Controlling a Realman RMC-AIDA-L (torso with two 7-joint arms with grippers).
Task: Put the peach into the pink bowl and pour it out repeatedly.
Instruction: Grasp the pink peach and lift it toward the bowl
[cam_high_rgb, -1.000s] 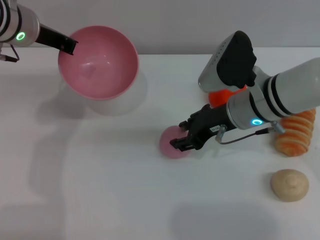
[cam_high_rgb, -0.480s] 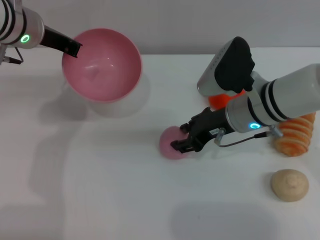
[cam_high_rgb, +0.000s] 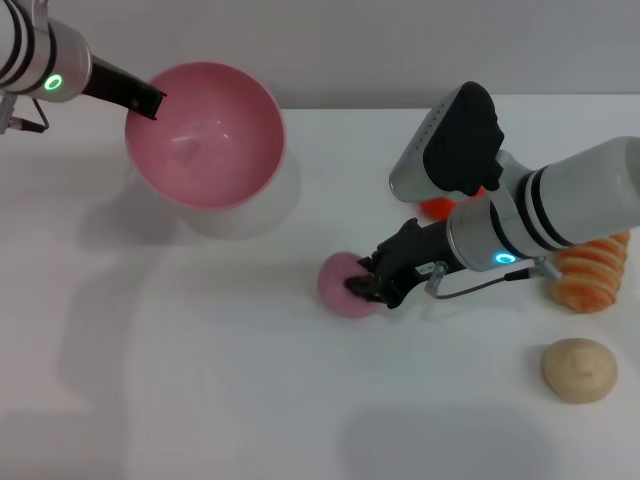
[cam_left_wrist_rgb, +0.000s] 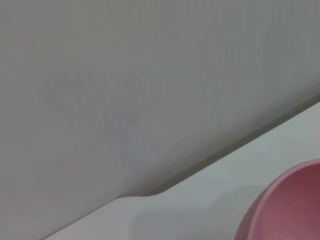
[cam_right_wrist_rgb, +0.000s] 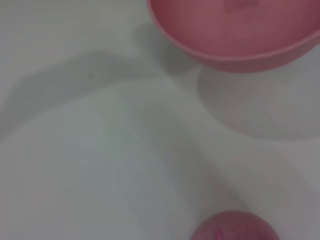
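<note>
The pink bowl (cam_high_rgb: 205, 135) hangs tilted above the table's far left, its opening facing me, and nothing lies inside it. My left gripper (cam_high_rgb: 148, 100) is shut on its left rim. Part of that bowl (cam_left_wrist_rgb: 290, 210) shows in the left wrist view, and in the right wrist view the bowl (cam_right_wrist_rgb: 235, 30) is farther off. The small pale-pink peach (cam_high_rgb: 338, 284) rests on the white table near the middle. My right gripper (cam_high_rgb: 366, 280) reaches in from the right and is closing on the peach's right side. The peach (cam_right_wrist_rgb: 232, 227) shows at the edge of the right wrist view.
An orange-red fruit (cam_high_rgb: 437, 207) sits half hidden behind my right wrist. A ridged orange pastry (cam_high_rgb: 592, 272) lies at the right edge, with a beige bun (cam_high_rgb: 579, 369) in front of it. The grey wall (cam_left_wrist_rgb: 150, 75) runs along the table's back edge.
The bowl has drifted slightly right and down in the left gripper. The right gripper's fingers have drawn closer together at the peach, which has stayed in place.
</note>
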